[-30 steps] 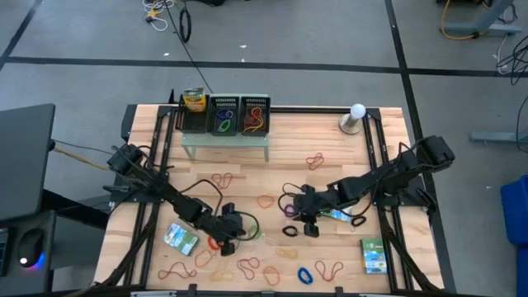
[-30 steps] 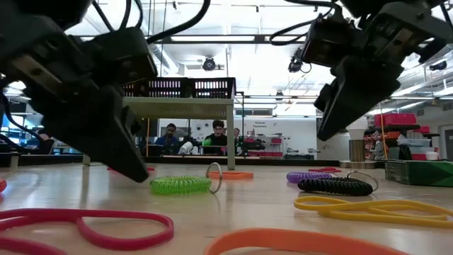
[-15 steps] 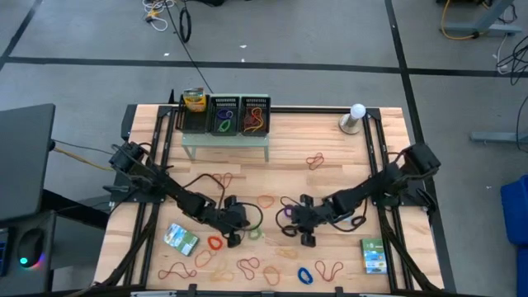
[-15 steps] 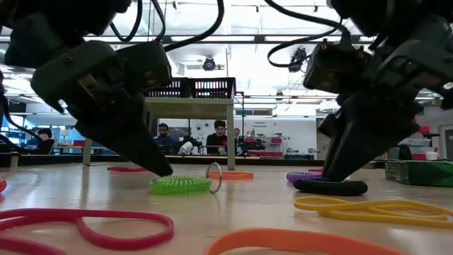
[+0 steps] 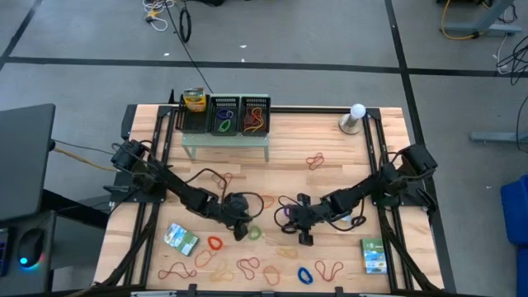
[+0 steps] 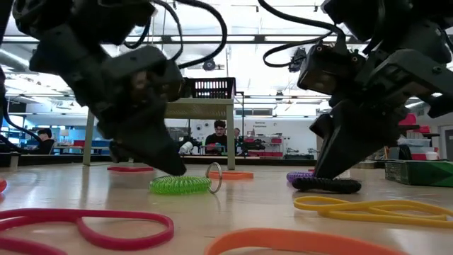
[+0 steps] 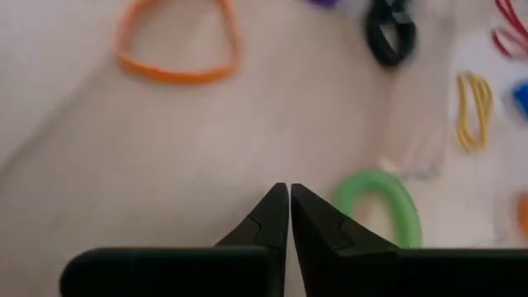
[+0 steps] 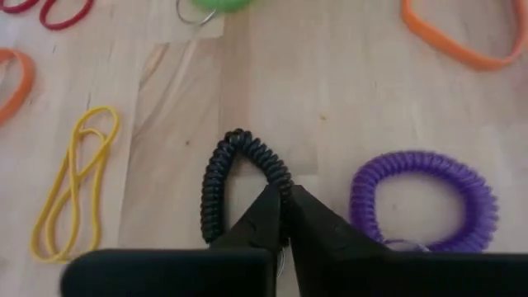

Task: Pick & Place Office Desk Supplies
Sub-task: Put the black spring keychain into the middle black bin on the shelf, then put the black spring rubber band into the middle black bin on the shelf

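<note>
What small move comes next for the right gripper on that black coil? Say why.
Probably lift it straight up a little. The right gripper has its fingers shut on the black coil, which lies on the table beside the purple coil.

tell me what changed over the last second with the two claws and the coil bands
The right claw dropped to the table and shut on the black coil band, which it hung above a second ago. The left claw, shut, moved in beside the green coil band without taking it. The purple coil band, yellow band and packets lie as before.
</note>
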Motion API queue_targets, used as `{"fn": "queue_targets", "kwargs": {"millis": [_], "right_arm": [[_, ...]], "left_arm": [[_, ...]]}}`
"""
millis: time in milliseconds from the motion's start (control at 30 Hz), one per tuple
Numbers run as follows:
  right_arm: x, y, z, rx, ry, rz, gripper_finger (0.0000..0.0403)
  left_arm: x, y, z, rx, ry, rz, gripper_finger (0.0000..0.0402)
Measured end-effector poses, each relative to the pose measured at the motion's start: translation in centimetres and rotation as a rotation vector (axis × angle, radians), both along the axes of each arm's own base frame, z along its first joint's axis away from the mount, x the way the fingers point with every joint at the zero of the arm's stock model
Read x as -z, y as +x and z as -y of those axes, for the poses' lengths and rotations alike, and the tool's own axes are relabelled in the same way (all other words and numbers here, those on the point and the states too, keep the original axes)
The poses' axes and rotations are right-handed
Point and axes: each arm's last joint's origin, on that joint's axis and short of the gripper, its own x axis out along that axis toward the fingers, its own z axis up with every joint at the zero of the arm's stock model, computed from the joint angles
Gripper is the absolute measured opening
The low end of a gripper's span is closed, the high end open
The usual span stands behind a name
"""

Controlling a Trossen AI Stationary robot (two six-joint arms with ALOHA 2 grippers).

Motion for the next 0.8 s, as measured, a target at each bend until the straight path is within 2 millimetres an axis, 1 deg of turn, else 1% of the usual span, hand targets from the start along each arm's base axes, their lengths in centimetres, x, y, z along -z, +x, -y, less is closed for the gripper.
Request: {"fn": "queue_targets", "kwargs": {"millis": [67,133,233,300,433,533,600,700,800], "right_arm": [[-0.1,0.0,0.0,-0.002,-0.02,0.016,0.0009],[-0.4,0.1,0.1,0.018,-0.042,0.044,0.0009],[-1.1,0.2,0.3,0.07,-0.103,0.098,0.0012],[-1.4,0.5,0.4,0.107,-0.145,0.15,0.0007],[-1.8,0.9,0.3,0.101,-0.154,0.22,0.0005],[-1.6,0.6,-0.1,0.047,-0.14,0.176,0.0014],[-1.5,-0.1,-0.5,0.035,-0.125,0.127,0.0022],[-1.7,-1.3,-0.7,0.062,-0.123,0.044,0.0041],[-2.6,-2.3,-0.5,0.143,-0.118,-0.002,0.0068]], "left_arm": [[-0.2,0.2,-0.1,-0.012,-0.009,0.025,0.0031],[-0.6,0.6,0.0,-0.008,-0.036,0.072,0.0042],[-1.3,1.2,0.2,-0.049,-0.14,0.172,0.0065],[-1.6,1.5,0.5,-0.076,-0.212,0.226,0.0083],[-1.0,1.7,1.1,-0.107,-0.308,0.261,0.0116],[0.1,1.7,1.5,-0.122,-0.337,0.249,0.014],[0.6,2.0,1.8,-0.122,-0.332,0.245,0.0153],[0.9,2.5,2.0,-0.109,-0.298,0.252,0.0167],[0.9,3.0,2.2,-0.082,-0.243,0.255,0.0171]]}}
